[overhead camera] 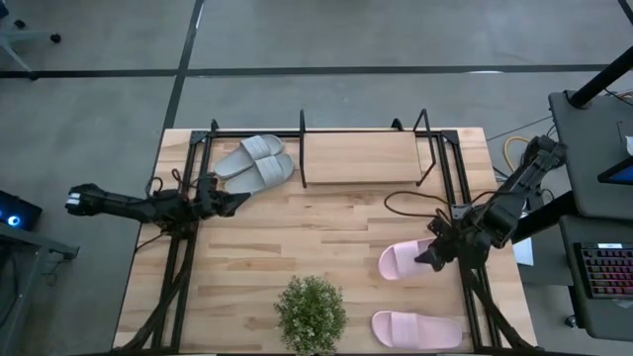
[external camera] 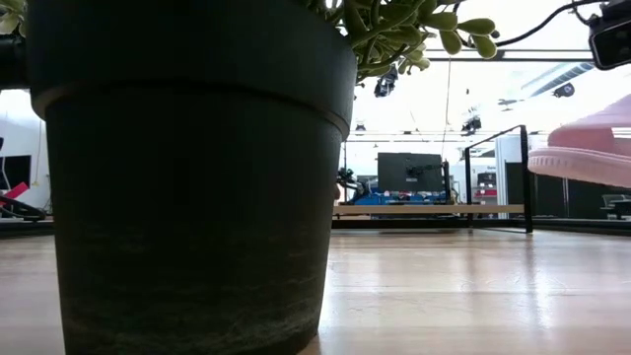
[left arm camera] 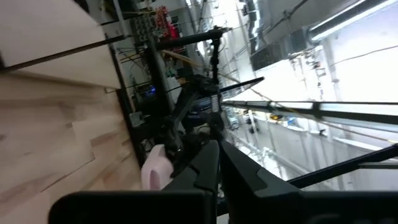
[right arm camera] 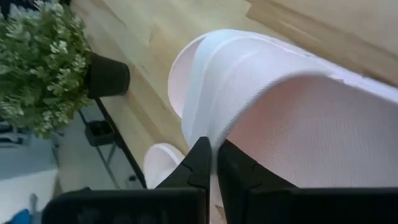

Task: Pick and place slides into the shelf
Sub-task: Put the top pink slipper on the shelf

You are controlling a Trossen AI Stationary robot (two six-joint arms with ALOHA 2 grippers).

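slides: high view: grey pair (overhead camera: 255, 163) on tabletop left of shelf; one pink slide (overhead camera: 404, 260) in right gripper (overhead camera: 435, 255), other (overhead camera: 415, 328) near plant (overhead camera: 311, 314).
low view: held slide looks lifted off the tabletop.
left wrist: left gripper (left arm camera: 217, 163) pinched closed, empty.
right wrist: jaws clamped on strap.
step: carrying; next, move to shelf's free middle.

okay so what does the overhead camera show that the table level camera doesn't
Only the high view shows the grey slides lying on the tabletop left of the shelf, the second pink slide near the table's front edge, and the left gripper, shut and empty beside the shelf.

Only the low view shows the room behind the table and the lifted pink slide's underside.

Both show the potted plant, the shelf and the pink slide held by the right gripper.
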